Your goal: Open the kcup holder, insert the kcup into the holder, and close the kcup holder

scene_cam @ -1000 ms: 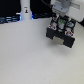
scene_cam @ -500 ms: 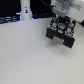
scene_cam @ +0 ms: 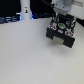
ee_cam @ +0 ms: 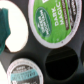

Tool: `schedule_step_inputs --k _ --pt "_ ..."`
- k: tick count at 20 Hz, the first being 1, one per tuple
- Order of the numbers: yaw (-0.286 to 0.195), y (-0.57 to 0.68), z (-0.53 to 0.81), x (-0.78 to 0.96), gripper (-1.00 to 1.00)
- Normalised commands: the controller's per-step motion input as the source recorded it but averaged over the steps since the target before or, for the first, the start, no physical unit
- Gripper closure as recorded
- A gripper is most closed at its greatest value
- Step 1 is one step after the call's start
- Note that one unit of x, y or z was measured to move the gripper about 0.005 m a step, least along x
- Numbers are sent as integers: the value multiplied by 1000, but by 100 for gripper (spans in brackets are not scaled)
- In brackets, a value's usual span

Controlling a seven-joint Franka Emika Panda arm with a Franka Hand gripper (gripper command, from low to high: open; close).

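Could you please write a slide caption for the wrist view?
Close-up of black kcup holder tray: one green-lidded pod and others seated, one round slot empty.

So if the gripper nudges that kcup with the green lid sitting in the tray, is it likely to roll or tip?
Probably neither. In the wrist view the kcup sits down inside a round slot of the kcup holder, so the rim likely blocks sliding or rolling. Its printed lid looks like thin foil, so a hard poke might dent it. It seems light.
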Motion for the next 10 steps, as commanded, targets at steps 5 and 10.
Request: schedule_step_inputs --k 5,10 --pt "92 -359 474 404 -100" --pt "75 -432 291 455 -100"
